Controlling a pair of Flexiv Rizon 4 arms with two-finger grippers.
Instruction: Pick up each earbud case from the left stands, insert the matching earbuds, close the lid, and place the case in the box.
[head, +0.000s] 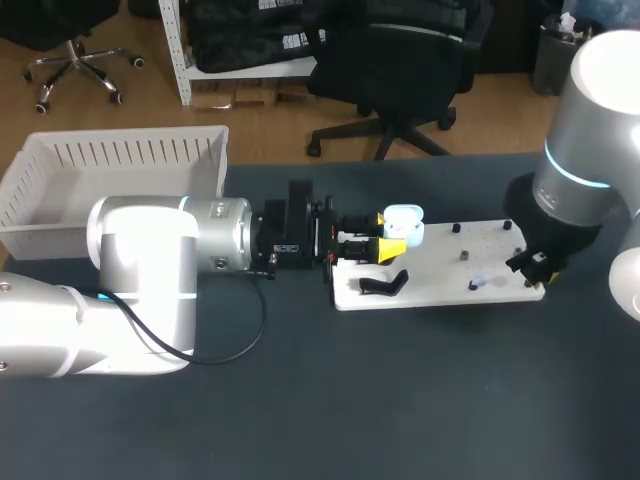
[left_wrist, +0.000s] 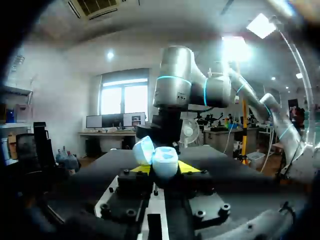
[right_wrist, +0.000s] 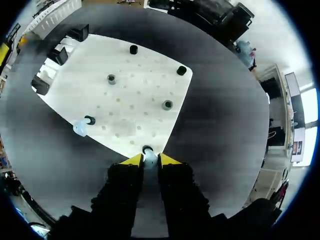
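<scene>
Earbud case (left_wrist: 164, 160) gripped in left claw (left_wrist: 165, 170); right wrist view reveals earbud (right_wrist: 80, 127).

My left arm (head: 150, 270) comes in from the left and lies long and low over the table, pointing across to the right. Its wrist is flat. My left gripper (head: 385, 235) (left_wrist: 164, 169) sticks straight out, and its two yellow tips press on the sides of a little blue earbud case (head: 403, 222) (left_wrist: 164, 161). My right arm (head: 590, 130) (left_wrist: 172, 85) comes in from the right and bends down steeply. My right gripper (head: 530, 268) (right_wrist: 150, 160) points straight down. Its yellow tips are very near each other, pinching a tiny pale earbud (right_wrist: 149, 156).
</scene>
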